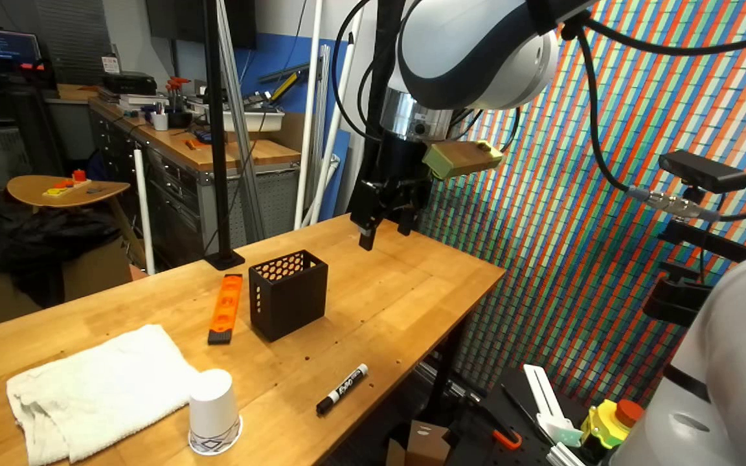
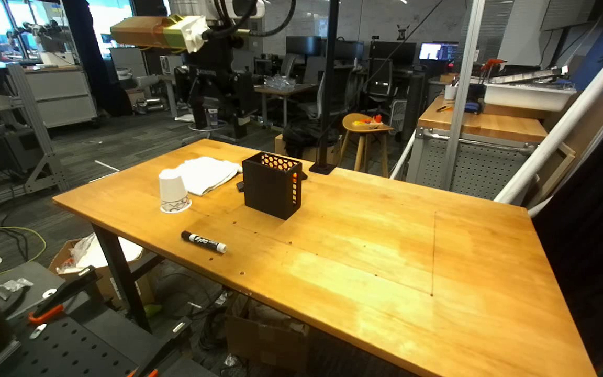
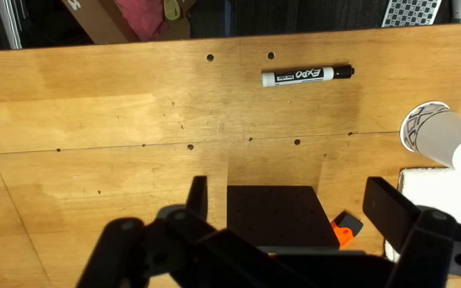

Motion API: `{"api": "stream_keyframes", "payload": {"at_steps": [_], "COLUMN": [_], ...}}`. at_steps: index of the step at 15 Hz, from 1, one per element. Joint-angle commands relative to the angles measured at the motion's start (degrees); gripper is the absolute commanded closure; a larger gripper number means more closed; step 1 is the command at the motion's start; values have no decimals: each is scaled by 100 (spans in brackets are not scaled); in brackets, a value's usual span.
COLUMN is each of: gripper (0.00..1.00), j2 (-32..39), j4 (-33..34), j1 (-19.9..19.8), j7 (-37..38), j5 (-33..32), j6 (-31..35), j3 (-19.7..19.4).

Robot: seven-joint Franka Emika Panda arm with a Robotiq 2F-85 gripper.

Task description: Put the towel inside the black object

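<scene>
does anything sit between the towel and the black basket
Yes: an orange bar lies on the table between the towel and the black basket. It looks low, so a lifted towel should likely clear it.

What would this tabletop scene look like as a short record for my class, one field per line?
To be moved: white towel, folded, on the wooden table
Destination: black basket, upright, open at the top
Robot: gripper open, raised above the table, holding nothing
Beside the towel: paper cup, upside down
Beside the basket: orange bar, lying flat
Near the table edge: marker, capped
Progress: towel not yet in the basket
</scene>
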Motion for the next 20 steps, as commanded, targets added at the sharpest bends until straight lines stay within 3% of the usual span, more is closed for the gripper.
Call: {"api": "stream_keyframes", "payload": {"at_steps": [1, 9, 20], "gripper": [0, 0, 0], "j2": [43, 728, 3511], "j4": [31, 645, 3285], "j1": [73, 615, 1178], "j7": [-3, 69, -850], "j5": [27, -35, -164], "j6": [17, 14, 733], "j3": [55, 679, 1214]}}
